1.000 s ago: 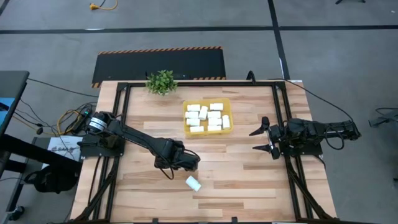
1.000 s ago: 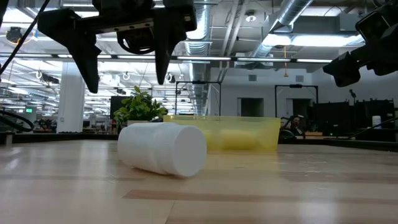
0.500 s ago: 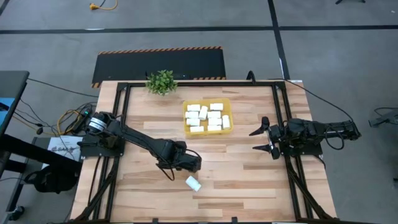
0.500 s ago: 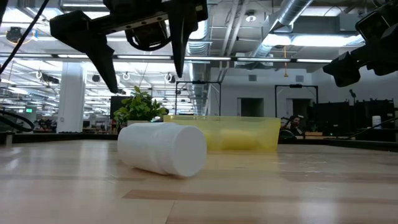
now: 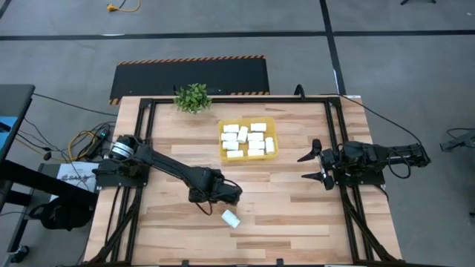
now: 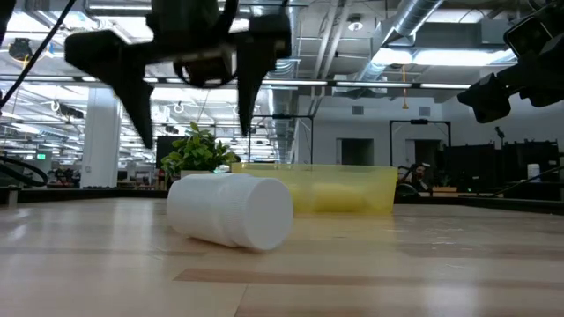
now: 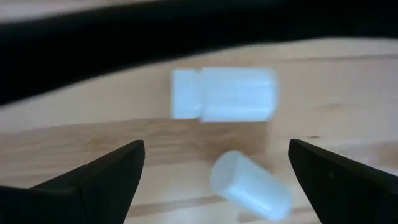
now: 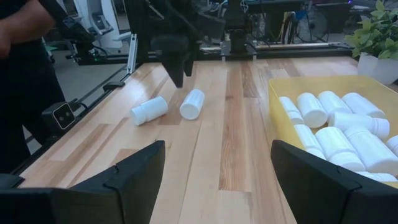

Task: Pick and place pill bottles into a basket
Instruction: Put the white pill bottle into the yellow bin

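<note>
The left gripper [image 5: 226, 196] hovers, jaws wide open, above two loose bottles [image 8: 191, 103] lying near each other on the counter [image 5: 297, 215], near of the basket [image 5: 272, 132]. Descending, one finger could knock the neighbour and roll it away. The right gripper [image 5: 312, 166] waits at right, jaws apart, empty.

From above, we make out only one small white plastic pill bottle [image 5: 231, 218] loose on the wood. The second loose bottle [image 8: 149, 110], plain in the right wrist view, is hidden under the left gripper [image 5: 223, 195]. In the low view that gripper is smeared with blur and its arm runs off the top edge. The shallow translucent yellow plastic basket [image 8: 298, 84] is cropped in the right wrist view, so we cannot count its contents there. A person in dark clothing [image 8: 25, 74] is cropped too
</note>
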You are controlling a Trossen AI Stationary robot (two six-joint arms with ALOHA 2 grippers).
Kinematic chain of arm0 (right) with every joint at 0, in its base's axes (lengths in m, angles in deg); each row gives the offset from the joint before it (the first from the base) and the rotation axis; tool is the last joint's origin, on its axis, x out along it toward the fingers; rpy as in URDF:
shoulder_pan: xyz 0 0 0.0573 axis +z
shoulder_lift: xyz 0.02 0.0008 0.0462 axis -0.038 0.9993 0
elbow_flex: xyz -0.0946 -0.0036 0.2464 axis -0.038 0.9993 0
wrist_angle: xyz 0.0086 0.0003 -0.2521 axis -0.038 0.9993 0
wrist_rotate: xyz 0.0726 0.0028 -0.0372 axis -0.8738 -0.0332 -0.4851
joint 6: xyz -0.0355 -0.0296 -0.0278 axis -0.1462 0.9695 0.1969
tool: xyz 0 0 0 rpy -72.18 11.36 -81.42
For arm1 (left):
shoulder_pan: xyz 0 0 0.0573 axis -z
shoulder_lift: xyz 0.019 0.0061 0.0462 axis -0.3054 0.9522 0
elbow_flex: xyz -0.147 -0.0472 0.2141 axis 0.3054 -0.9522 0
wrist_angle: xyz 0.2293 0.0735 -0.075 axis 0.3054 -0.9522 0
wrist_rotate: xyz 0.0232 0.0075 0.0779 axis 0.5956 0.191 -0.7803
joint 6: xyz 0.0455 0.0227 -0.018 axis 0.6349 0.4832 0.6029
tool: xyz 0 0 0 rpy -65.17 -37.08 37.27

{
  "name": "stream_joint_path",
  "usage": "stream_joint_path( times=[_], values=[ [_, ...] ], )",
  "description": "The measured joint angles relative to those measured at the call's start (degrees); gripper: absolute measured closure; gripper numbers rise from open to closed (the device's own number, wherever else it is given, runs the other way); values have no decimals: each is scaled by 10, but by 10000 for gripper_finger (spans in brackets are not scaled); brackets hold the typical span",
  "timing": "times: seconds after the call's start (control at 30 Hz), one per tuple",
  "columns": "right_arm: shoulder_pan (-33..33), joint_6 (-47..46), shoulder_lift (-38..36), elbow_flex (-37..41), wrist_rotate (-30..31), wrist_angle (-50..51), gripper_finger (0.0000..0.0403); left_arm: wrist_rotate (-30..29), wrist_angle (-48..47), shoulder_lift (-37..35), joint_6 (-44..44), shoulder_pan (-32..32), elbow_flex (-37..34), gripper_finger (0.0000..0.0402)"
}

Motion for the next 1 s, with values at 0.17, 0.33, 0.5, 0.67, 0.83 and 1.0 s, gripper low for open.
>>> stream_joint_path(
  times=[0.17, 0.33, 0.5, 0.67, 0.83, 1.0],
  values=[
    [0, 0, 0, 0, 0, -1, 117, 21, -69, 57, 21, -6, 60, 16],
    [0, 0, 0, 0, 0, -1, 117, 1, -140, 97, 34, -6, 143, 16],
    [0, 0, 0, 0, 0, -1, 117, -3, -142, 101, 46, -6, 150, 17],
    [0, 0, 0, 0, 0, -1, 117, -2, -147, 101, 45, -6, 146, 17],
    [0, 0, 0, 0, 0, 0, 117, -1, -145, 101, 38, -6, 146, 17],
    [0, 0, 0, 0, 0, 0, 117, -5, -144, 101, 38, -6, 146, 17]
  ],
)
